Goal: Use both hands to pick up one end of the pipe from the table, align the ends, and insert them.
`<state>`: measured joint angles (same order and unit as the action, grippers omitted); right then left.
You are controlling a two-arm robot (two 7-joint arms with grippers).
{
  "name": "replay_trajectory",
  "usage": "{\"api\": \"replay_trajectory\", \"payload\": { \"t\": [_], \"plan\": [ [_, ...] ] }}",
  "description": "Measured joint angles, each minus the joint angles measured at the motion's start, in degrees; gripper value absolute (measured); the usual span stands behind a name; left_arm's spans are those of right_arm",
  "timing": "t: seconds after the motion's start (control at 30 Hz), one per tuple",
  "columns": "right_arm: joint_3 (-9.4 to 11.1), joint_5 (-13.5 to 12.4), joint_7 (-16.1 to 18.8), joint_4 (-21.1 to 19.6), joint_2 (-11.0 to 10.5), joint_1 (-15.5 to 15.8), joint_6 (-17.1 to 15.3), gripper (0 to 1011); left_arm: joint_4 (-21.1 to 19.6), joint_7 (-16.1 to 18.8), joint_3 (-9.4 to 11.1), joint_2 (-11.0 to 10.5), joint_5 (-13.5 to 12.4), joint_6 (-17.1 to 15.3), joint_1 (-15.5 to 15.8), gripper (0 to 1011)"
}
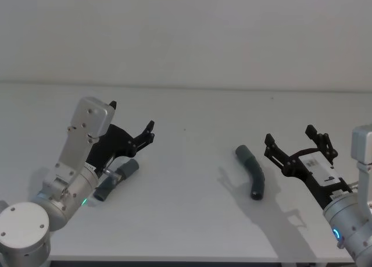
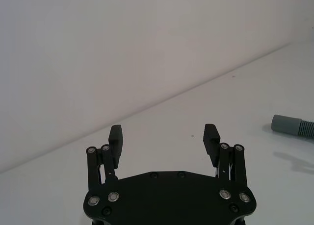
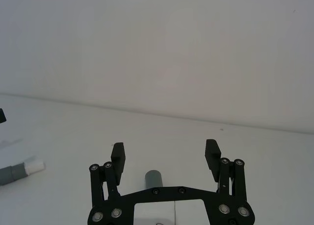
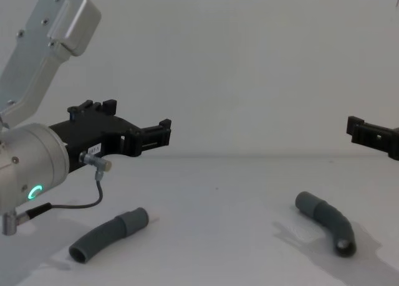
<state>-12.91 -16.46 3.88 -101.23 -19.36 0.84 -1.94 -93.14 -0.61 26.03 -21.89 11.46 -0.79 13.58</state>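
Your black plastic left gripper (image 1: 132,117) hangs released over one bent dark-grey hose piece (image 1: 116,180); right gripper (image 1: 289,134) released near the other hose piece (image 1: 251,171).

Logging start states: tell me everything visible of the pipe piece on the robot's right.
The right pipe piece is a short bent hose, dark grey, rubbery-looking, with smooth cuffs. It lies flat on the white table, its open end toward the robot. Nothing touches it; the open right gripper hovers beside it.
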Motion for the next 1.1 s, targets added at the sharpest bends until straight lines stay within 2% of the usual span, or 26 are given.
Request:
{"api": "replay_trajectory", "payload": {
  "t": [1.1],
  "plan": [
    [-0.04,0.00,-0.06,-0.01,0.03,0.00,0.00,1001,-0.04,-0.02,-0.01,0.00,0.02,-0.01,0.00,1002]
  ]
}}
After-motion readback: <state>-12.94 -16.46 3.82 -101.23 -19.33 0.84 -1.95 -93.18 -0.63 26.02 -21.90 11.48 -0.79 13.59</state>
